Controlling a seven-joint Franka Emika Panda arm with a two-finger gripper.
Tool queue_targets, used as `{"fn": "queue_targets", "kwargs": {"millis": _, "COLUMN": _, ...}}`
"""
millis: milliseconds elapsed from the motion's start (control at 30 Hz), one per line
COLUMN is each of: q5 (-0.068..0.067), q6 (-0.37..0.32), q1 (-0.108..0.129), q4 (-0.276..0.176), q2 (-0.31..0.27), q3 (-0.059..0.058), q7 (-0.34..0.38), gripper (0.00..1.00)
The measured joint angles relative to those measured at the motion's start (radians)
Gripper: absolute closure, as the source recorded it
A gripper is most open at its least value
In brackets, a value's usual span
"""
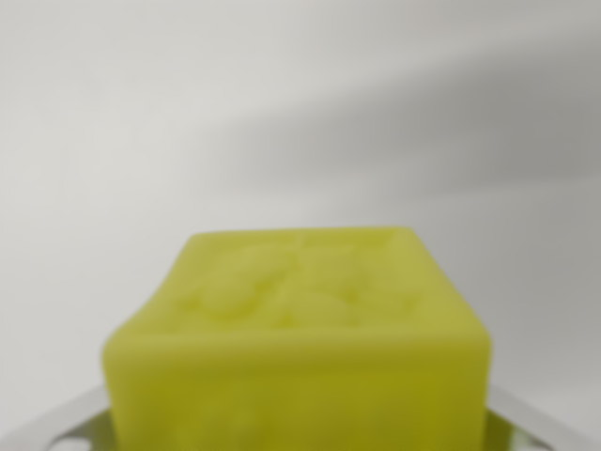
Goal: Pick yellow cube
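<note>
Cube: yellow cube (299, 348), blurred, very close to the lens, filling the lower middle of the wrist view; raised relief on its top face, pattern too soft to read.
Gripper: pale grey parts (56, 423) at both bottom corners, just beside the cube; spread or pinching, cannot tell.
Surface: plain white ground (141, 141) behind and around the cube, no texture visible.
Room: broad soft grey shadow band (423, 132) slanting across the upper right; nothing else distinguishable.
</note>
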Motion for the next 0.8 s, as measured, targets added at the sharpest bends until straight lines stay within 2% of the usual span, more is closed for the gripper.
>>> {"fn": "queue_targets", "kwargs": {"millis": 800, "q5": 0.001, "q6": -0.188, "q1": 0.0, "q4": 0.051, "q2": -0.137, "q3": 0.0, "q7": -0.001, "gripper": 1.0}}
